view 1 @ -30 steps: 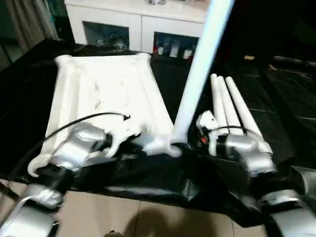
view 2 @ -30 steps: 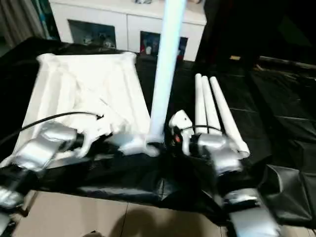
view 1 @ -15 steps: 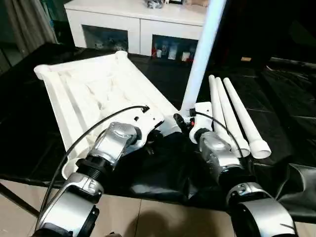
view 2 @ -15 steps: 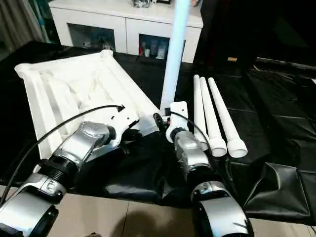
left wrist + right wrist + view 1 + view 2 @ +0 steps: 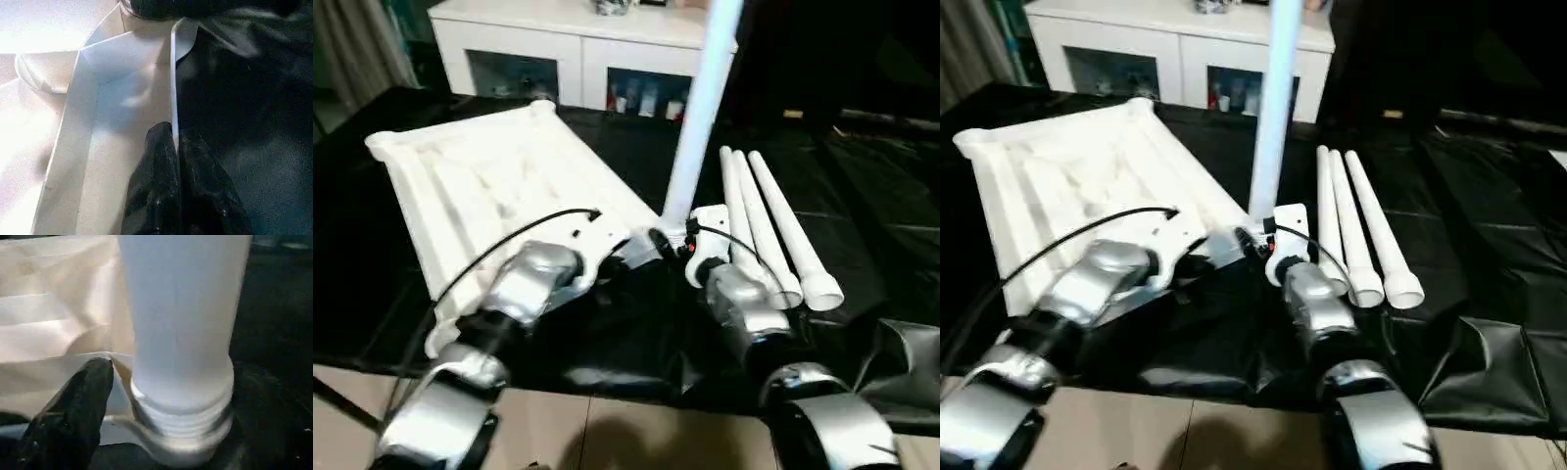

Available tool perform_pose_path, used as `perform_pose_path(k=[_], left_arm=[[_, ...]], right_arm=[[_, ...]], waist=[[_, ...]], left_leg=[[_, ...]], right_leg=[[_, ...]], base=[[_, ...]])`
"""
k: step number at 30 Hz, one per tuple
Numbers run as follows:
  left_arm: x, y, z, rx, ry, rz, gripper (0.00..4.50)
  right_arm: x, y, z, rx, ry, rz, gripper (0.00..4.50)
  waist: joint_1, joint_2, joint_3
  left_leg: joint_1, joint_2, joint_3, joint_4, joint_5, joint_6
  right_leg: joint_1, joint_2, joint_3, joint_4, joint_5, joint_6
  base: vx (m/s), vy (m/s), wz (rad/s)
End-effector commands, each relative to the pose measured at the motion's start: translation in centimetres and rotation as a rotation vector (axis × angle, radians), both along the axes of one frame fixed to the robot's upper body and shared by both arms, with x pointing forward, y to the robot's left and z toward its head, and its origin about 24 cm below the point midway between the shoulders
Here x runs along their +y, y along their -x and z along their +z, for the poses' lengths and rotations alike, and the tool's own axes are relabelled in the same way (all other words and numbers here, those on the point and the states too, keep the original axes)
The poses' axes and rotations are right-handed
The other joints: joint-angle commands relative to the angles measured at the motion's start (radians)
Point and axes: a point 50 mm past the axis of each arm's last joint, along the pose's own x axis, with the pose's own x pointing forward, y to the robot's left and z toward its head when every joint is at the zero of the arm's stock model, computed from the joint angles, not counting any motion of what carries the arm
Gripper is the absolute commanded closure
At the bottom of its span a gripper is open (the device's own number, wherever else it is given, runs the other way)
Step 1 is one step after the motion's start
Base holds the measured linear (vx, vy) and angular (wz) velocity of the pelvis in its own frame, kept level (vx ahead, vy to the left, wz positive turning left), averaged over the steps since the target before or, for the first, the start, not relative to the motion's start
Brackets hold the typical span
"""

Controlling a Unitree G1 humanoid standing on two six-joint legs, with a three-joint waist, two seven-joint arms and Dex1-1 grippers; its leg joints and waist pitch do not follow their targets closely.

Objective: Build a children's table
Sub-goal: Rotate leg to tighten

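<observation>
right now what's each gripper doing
Left gripper: shut on the table top's rim.
Right gripper: one finger beside the upright leg; about half open.

A black, creased cover [image 5: 636, 343] drapes the worktop, folding over its near edge. Beyond the worktop stands a white cabinet [image 5: 568, 39] with glass doors, small items dim behind the panes. Below the near edge lies a beige tiled floor [image 5: 1214, 436].
</observation>
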Motion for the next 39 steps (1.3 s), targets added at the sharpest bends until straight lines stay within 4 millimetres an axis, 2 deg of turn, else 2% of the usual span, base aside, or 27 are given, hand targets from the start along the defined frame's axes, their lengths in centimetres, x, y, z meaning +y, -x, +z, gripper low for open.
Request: perform_pose_path(k=[1, 2, 3, 4, 8, 9, 12, 15, 18, 20, 22, 23, 24, 26, 29, 39], left_arm=[[0.1, 0.8, -0.2, 0.026, 0.016, -0.09, 4.5], [0.5, 1.1, -0.2, 0.054, 0.014, -0.112, 4.5], [0.7, 1.2, -0.2, 0.059, 0.013, -0.122, 4.5], [0.7, 1.2, -0.2, 0.059, 0.013, -0.122, 4.5], [2.1, 2.3, 0.2, 0.107, 0.021, -0.272, 4.5], [2.2, 2.4, 0.2, 0.111, 0.02, -0.283, 4.5], [2.4, 2.9, 0.7, 0.133, 0.044, -0.33, 4.5], [2.4, 3.2, 0.9, 0.136, 0.061, -0.357, 4.5], [2.2, 3.4, 1.0, 0.147, 0.08, -0.375, 4.5], [2.0, 3.6, 1.0, 0.149, 0.094, -0.396, 4.5], [2.0, 3.7, 1.0, 0.151, 0.095, -0.399, 4.5], [1.8, 3.7, 0.9, 0.156, 0.095, -0.404, 4.5], [1.8, 3.7, 0.9, 0.156, 0.094, -0.405, 4.5], [1.8, 3.6, 0.8, 0.156, 0.091, -0.406, 4.5], [1.8, 3.5, 1.0, 0.155, 0.091, -0.405, 4.5], [2.0, 3.6, 0.8, 0.169, 0.087, -0.407, 4.5]], right_arm=[[-0.8, 0.2, 0.8, -0.032, 0.036, 0.107, 0.33], [-1.5, 0.4, 1.0, -0.046, 0.069, 0.154, 0.17], [-1.8, 0.4, 1.1, -0.051, 0.081, 0.171, 0.17], [-1.8, 0.4, 1.1, -0.051, 0.081, 0.171, 0.17], [-4.0, 1.9, 1.7, -0.06, 0.138, 0.388, 0.17], [-4.2, 2.0, 1.6, -0.056, 0.148, 0.406, 0.17], [-5.1, 2.7, 1.8, -0.028, 0.153, 0.493, 0.17], [-5.0, 3.1, 1.8, -0.014, 0.145, 0.55, 0.17], [-4.4, 3.6, 1.7, 0.0, 0.149, 0.615, 0.17], [-3.8, 3.7, 1.4, 0.011, 0.164, 0.639, 0.17], [-3.7, 3.7, 1.4, 0.015, 0.169, 0.643, 0.17], [-3.5, 3.6, 1.2, 0.021, 0.18, 0.647, 0.17], [-3.4, 3.6, 1.1, 0.022, 0.181, 0.645, 0.17], [-3.3, 3.4, 1.2, 0.022, 0.172, 0.637, 0.17], [-3.1, 3.3, 1.4, 0.024, 0.16, 0.64, 0.54], [-3.5, 3.5, 1.2, 0.039, 0.161, 0.645, 1.25]], waist=[[0.005, 0.012, -0.069], [0.006, 0.011, -0.07], [0.009, 0.016, -0.07], [0.006, 0.014, -0.07], [0.009, 0.012, -0.07], [0.007, 0.007, -0.07], [0.01, 0.003, -0.066], [0.015, 0.002, -0.063], [0.018, -0.001, -0.062], [0.02, 0.005, -0.063], [0.023, 0.003, -0.063], [0.024, 0.013, -0.064], [0.022, 0.007, -0.064], [0.022, 0.005, -0.065], [0.022, 0.007, -0.066], [0.023, 0.007, -0.067]], left_leg=[[-0.001, 0.026, -0.005, -0.066, -0.222, 0.042], [-0.003, 0.027, -0.004, -0.065, -0.195, 0.048], [0.001, 0.028, -0.003, -0.063, -0.186, 0.049], [-0.001, 0.027, -0.002, -0.063, -0.184, 0.052], [0.0, 0.029, -0.003, -0.062, -0.186, 0.064], [-0.001, 0.029, -0.002, -0.062, -0.185, 0.067], [0.0, 0.031, -0.001, -0.063, -0.194, 0.071], [0.002, 0.031, 0.0, -0.064, -0.209, 0.06], [0.001, 0.032, -0.002, -0.065, -0.209, 0.054], [0.004, 0.032, -0.002, -0.066, -0.212, 0.048], [0.007, 0.032, 0.0, -0.065, -0.216, 0.042], [0.007, 0.032, -0.001, -0.065, -0.215, 0.039], [0.006, 0.031, 0.0, -0.065, -0.215, 0.037], [0.003, 0.031, -0.002, -0.066, -0.21, 0.037], [0.003, 0.031, -0.002, -0.065, -0.205, 0.038], [0.002, 0.03, -0.001, -0.063, -0.194, 0.041]], right_leg=[[0.055, -0.06, 0.055, -0.074, -0.221, -0.187], [0.057, -0.06, 0.056, -0.066, -0.171, -0.204], [0.055, -0.058, 0.056, -0.063, -0.142, -0.217], [0.058, -0.057, 0.055, -0.061, -0.122, -0.23], [0.061, -0.058, 0.055, -0.061, -0.11, -0.233], [0.063, -0.057, 0.055, -0.059, -0.103, -0.236], [0.06, -0.061, 0.056, -0.063, -0.148, -0.236], [0.057, -0.062, 0.057, -0.07, -0.211, -0.221], [0.057, -0.063, 0.057, -0.069, -0.231, -0.211], [0.053, -0.063, 0.057, -0.07, -0.238, -0.21], [0.051, -0.062, 0.058, -0.071, -0.234, -0.209], [0.052, -0.062, 0.059, -0.069, -0.227, -0.211], [0.052, -0.06, 0.058, -0.07, -0.216, -0.212], [0.055, -0.06, 0.057, -0.067, -0.208, -0.212], [0.056, -0.06, 0.057, -0.066, -0.198, -0.215], [0.057, -0.06, 0.057, -0.064, -0.183, -0.218]], base=[[0.0, 0.0, 0.0], [0.0, 0.0, 0.0], [0.0, 0.0, 0.0], [0.0, 0.0, 0.0], [0.0, 0.0, 0.0], [0.0, 0.0, 0.0], [0.0, 0.0, 0.0], [0.0, 0.0, 0.0], [0.0, 0.0, 0.0], [0.0, 0.0, 0.0], [0.0, 0.0, 0.0], [0.0, 0.0, 0.0], [0.0, 0.0, 0.0], [0.0, 0.0, 0.0], [0.0, 0.0, 0.0], [0.0, 0.0, 0.0]])
